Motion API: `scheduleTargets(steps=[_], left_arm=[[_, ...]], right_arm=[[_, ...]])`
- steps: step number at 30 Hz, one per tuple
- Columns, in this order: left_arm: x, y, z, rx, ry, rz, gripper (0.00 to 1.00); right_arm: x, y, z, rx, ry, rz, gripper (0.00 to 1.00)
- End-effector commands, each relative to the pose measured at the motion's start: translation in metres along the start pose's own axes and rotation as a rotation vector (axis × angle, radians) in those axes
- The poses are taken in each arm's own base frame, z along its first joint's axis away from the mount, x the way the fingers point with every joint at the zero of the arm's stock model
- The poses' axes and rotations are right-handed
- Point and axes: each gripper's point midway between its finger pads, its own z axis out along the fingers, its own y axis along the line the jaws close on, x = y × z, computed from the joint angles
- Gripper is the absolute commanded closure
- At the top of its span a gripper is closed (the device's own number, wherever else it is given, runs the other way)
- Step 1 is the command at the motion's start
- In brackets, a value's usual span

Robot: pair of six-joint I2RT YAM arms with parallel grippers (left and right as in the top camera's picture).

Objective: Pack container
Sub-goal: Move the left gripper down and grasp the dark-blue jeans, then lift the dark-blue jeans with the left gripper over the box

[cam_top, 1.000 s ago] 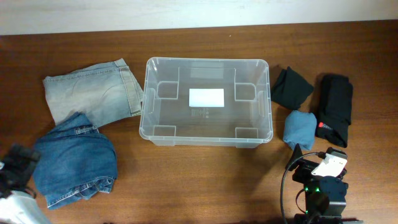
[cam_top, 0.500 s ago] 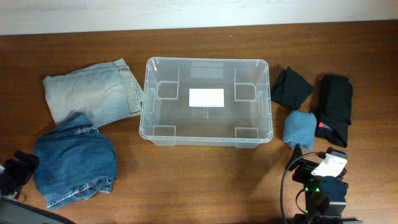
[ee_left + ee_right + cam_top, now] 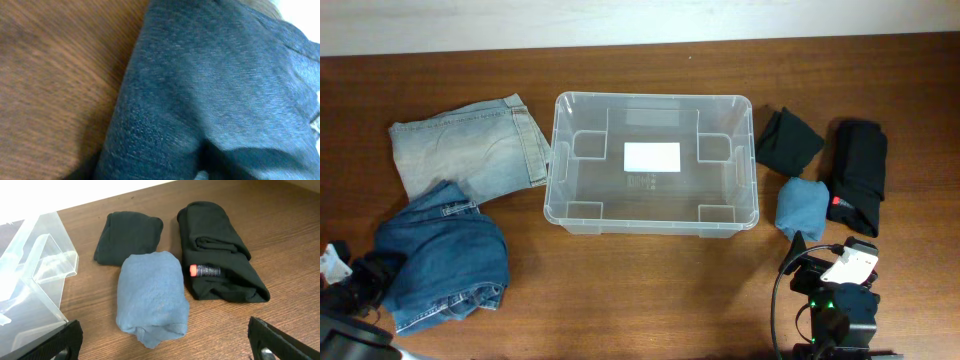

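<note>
Left hand [image 3: 370, 276] dark, grip indistinct

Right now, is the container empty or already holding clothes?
Empty. Inside the container only its white label shows; the dark jeans lie outside it.

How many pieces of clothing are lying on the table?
5. Left of the container: light jeans, dark blue jeans. Right of it: small black bundle, blue bundle, larger black roll. Folds might hide more.

Robotics lab bench, wooden table [image 3: 650, 300], pale wall [image 3: 620, 20], cabled robot arm [image 3: 840, 320], green status light [image 3: 817, 303]
</note>
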Motion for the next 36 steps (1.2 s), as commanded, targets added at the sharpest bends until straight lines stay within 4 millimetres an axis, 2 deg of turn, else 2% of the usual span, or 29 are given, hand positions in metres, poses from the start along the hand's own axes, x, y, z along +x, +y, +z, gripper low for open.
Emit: scheduleTargets(steps=[1,2,4,5,8,10,11,13,15,19,21,23,26,29,30,32,36], left_arm=[[0.01,-0.01,0.011,0.063,0.039,-0.002,0.77],[0.012,-0.011,0.011,0.065,0.045,-0.009,0.84],[0.013,-0.012,0.011,0.066,0.051,-0.038,0.9],[0.01,-0.019,0.008,0.102,0.046,-0.08,1.0],[-0.007,-0.047,-0.007,0.226,0.008,-0.083,1.0],[-0.022,-0.073,-0.027,0.318,-0.027,-0.077,1.0],[-0.034,-0.092,-0.047,0.366,-0.056,-0.06,1.0],[-0.046,-0.116,-0.07,0.382,-0.098,-0.002,1.0],[-0.054,-0.141,-0.093,0.374,-0.136,0.074,1.0],[-0.059,-0.209,-0.141,0.375,-0.232,0.273,1.0],[-0.053,-0.255,-0.166,0.414,-0.281,0.382,1.0],[-0.044,-0.29,-0.183,0.443,-0.304,0.442,1.0],[-0.024,-0.348,-0.204,0.512,-0.335,0.547,1.0],[-0.002,-0.396,-0.217,0.596,-0.341,0.604,1.0],[0.008,-0.417,-0.218,0.623,-0.339,0.618,1.0],[0.021,-0.439,-0.216,0.642,-0.33,0.622,1.0],[0.055,-0.486,-0.193,0.665,-0.272,0.619,1.0]], right_arm=[[0.003,0.0,0.001,-0.001,0.003,0.005,0.02],[0.002,0.0,0.001,-0.001,0.003,0.005,0.02],[0.002,0.0,0.001,0.0,0.003,0.005,0.01],[0.002,0.0,0.001,-0.001,0.003,0.005,0.02],[0.002,0.0,0.001,-0.001,0.003,0.005,0.02],[0.002,0.0,0.001,0.0,0.003,0.005,0.02],[0.002,0.0,0.001,0.0,0.003,0.005,0.02],[0.002,0.0,0.001,-0.001,0.003,0.005,0.01],[0.002,0.0,0.001,0.0,0.003,0.005,0.02],[0.002,0.0,0.001,-0.001,0.003,0.005,0.02],[0.002,0.0,0.001,-0.001,0.003,0.005,0.02],[0.003,0.0,0.001,-0.001,0.003,0.005,0.02],[0.003,0.0,0.001,-0.001,0.003,0.005,0.02],[0.002,0.0,0.001,-0.001,0.003,0.005,0.02],[0.002,0.0,0.001,-0.001,0.003,0.005,0.02],[0.002,0.0,0.001,-0.001,0.003,0.005,0.01],[0.002,0.0,0.001,-0.001,0.003,0.005,0.02]])
